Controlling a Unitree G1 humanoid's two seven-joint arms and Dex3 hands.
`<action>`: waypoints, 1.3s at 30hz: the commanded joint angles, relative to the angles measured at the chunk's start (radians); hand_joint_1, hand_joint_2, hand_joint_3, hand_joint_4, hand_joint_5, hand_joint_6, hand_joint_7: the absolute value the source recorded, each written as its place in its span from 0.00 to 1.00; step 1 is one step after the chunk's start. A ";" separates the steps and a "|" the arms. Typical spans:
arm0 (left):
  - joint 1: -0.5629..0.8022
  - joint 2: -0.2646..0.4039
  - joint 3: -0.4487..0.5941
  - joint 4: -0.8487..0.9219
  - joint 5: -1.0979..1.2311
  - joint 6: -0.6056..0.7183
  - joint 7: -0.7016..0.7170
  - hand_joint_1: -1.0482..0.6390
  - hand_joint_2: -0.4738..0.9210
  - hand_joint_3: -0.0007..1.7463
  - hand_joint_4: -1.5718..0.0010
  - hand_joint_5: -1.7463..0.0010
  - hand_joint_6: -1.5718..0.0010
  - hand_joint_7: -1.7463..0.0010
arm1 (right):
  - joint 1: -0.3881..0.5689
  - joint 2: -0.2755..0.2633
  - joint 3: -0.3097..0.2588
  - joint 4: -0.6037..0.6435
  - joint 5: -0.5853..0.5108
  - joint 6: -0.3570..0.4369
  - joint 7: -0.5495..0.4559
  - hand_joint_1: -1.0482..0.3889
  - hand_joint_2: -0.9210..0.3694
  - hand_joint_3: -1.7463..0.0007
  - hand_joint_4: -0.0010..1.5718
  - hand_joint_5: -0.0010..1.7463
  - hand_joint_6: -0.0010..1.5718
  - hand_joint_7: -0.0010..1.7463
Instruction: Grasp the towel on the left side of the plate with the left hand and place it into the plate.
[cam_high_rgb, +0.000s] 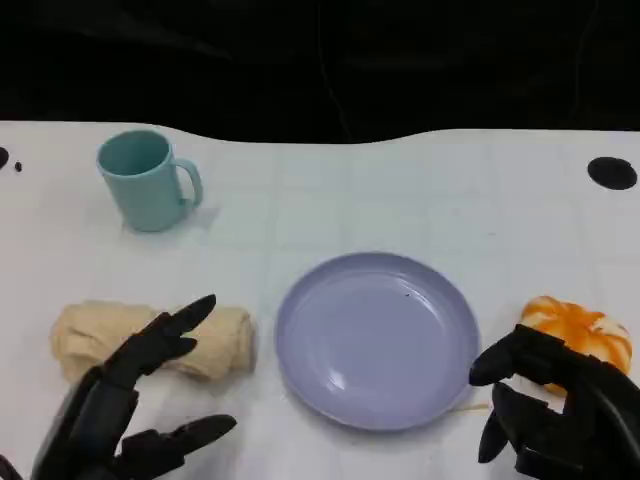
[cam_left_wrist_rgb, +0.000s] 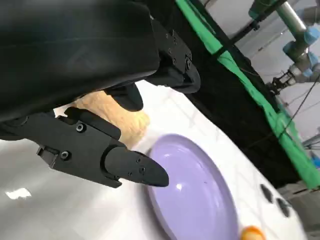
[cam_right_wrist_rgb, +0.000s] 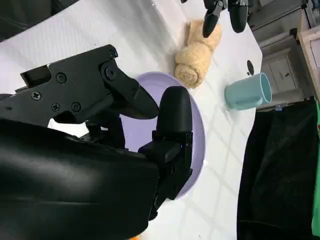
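The rolled beige towel (cam_high_rgb: 150, 338) lies on the white table to the left of the lavender plate (cam_high_rgb: 378, 340), which has nothing in it. My left hand (cam_high_rgb: 130, 400) hovers at the towel's near side with fingers spread; one finger reaches over the roll and holds nothing. In the left wrist view the towel (cam_left_wrist_rgb: 120, 117) sits between the spread fingers (cam_left_wrist_rgb: 125, 165), with the plate (cam_left_wrist_rgb: 195, 200) beyond. My right hand (cam_high_rgb: 560, 410) stays at the plate's right edge, fingers loosely bent around nothing. The right wrist view shows the towel (cam_right_wrist_rgb: 197, 55) past the plate (cam_right_wrist_rgb: 197, 145).
A teal mug (cam_high_rgb: 148, 180) stands at the back left, well behind the towel. An orange-and-white object (cam_high_rgb: 582, 330) lies right of the plate, just behind my right hand. A black disc (cam_high_rgb: 612, 172) marks the far right of the table. The dark table edge runs along the back.
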 joint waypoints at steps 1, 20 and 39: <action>-0.008 0.061 0.013 -0.059 0.197 0.056 0.092 0.32 0.99 0.01 0.92 0.58 0.82 0.97 | -0.002 0.000 0.012 -0.021 -0.018 -0.004 -0.017 0.67 0.12 0.43 0.38 1.00 0.30 0.88; -0.139 0.204 -0.101 -0.151 0.541 0.366 0.016 0.27 0.99 0.00 0.87 0.73 0.83 1.00 | 0.002 -0.005 0.000 -0.020 -0.022 -0.005 -0.004 0.68 0.13 0.42 0.39 1.00 0.30 0.88; -0.392 0.241 -0.287 0.100 0.616 0.530 -0.123 0.26 0.99 0.00 0.79 0.87 0.82 1.00 | 0.010 -0.003 -0.005 -0.027 -0.028 -0.001 -0.002 0.67 0.14 0.42 0.38 1.00 0.30 0.86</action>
